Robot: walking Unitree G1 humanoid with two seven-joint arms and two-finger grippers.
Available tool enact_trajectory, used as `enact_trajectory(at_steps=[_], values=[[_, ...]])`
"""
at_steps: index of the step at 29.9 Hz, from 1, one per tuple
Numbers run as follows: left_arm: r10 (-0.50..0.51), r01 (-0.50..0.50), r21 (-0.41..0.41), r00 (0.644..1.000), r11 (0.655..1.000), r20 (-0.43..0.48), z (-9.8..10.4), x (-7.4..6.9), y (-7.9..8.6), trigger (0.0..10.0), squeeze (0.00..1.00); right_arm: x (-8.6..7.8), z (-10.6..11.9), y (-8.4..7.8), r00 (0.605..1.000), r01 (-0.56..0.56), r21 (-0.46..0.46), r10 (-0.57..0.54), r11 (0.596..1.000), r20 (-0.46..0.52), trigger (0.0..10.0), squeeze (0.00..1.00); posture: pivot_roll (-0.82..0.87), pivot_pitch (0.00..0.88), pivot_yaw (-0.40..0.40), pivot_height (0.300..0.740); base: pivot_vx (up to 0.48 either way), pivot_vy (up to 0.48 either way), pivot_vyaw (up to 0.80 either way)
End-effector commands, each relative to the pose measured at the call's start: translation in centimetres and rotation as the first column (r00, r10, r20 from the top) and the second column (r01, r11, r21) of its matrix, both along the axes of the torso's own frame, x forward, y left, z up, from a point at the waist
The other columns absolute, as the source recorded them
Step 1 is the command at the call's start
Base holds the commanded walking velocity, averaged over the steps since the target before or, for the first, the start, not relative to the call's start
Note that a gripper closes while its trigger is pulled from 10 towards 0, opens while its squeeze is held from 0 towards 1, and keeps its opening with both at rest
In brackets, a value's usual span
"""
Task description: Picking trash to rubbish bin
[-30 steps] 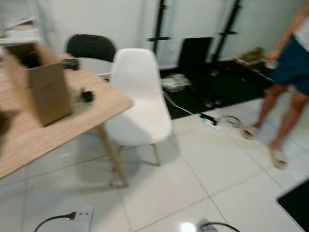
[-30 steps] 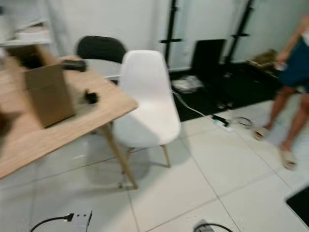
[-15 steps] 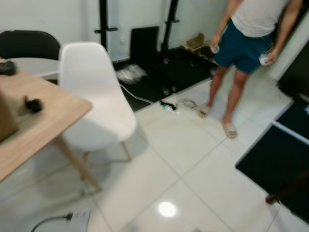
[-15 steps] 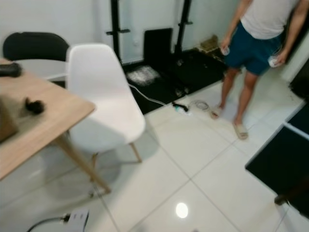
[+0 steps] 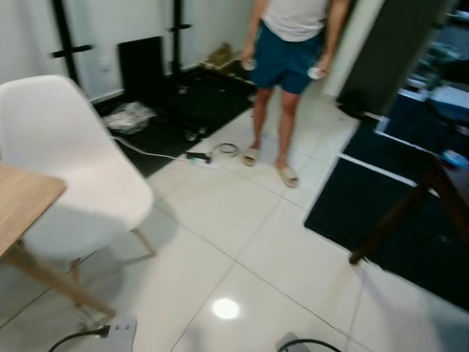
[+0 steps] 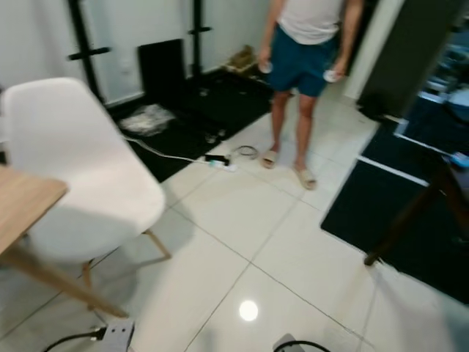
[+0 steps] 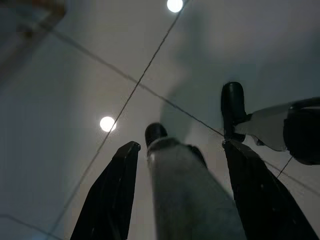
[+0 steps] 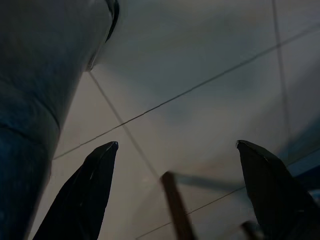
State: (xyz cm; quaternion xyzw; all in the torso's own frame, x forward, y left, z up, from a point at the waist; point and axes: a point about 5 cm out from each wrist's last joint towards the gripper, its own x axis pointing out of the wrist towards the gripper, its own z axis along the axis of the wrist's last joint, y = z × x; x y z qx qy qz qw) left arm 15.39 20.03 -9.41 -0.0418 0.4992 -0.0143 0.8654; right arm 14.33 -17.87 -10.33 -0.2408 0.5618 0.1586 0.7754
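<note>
A smooth moulded white plastic chair [image 5: 69,172] stands left by the light wooden table corner [image 5: 22,205]. Glossy white floor tiles [image 5: 242,242] blur. Left gripper [image 7: 182,150] and right gripper [image 8: 177,150] hang spread apart; trash unidentifiable.

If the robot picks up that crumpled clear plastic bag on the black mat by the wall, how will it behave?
The plastic bag looks thin and crumpled, so it is probably very light and floppy and would sag from a pinch. Its glossy film may slip between the fingers. Lying loose on the black mat, it would likely slide or bunch up if pushed.
</note>
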Motion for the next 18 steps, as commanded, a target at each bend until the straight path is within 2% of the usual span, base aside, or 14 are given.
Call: enact_trajectory(at_steps=[1, 6, 11, 18], values=[[-0.013, 0.013, 0.006, 1.000, 1.000, -0.011, -0.1, -0.3, -0.1, 10.0, 0.00, -0.4, -0.1, 0.0, 1.000, 0.002, 0.006, -0.002, 1.000, -0.022, 10.0, 0.00, 0.07, 0.040, -0.055, 0.740, 0.000, 0.000, -0.78], [-0.006, 0.006, 0.021, 1.000, 1.000, -0.003, -0.1, -0.2, 0.1, 10.0, 0.00, -0.3, 0.0, -0.6, 1.000, 0.003, -0.001, -0.003, 1.000, -0.024, 10.0, 0.00, 0.08, 0.042, -0.056, 0.740, 0.000, 0.000, -0.78], [0.062, -0.062, 0.021, 0.998, 0.998, 0.012, 0.0, -0.4, 0.6, 10.0, 0.00, -0.2, 0.0, -1.0, 1.000, 0.000, -0.006, 0.000, 1.000, -0.024, 10.0, 0.00, 0.10, 0.049, -0.061, 0.740, 0.000, 0.000, -0.79], [0.108, -0.108, 0.027, 0.994, 0.994, 0.021, 0.0, -0.5, 1.1, 10.0, 0.00, 0.1, 0.1, -0.3, 1.000, -0.017, -0.002, 0.017, 1.000, -0.021, 10.0, 0.00, 0.12, 0.049, -0.067, 0.740, 0.000, 0.000, -0.78]])
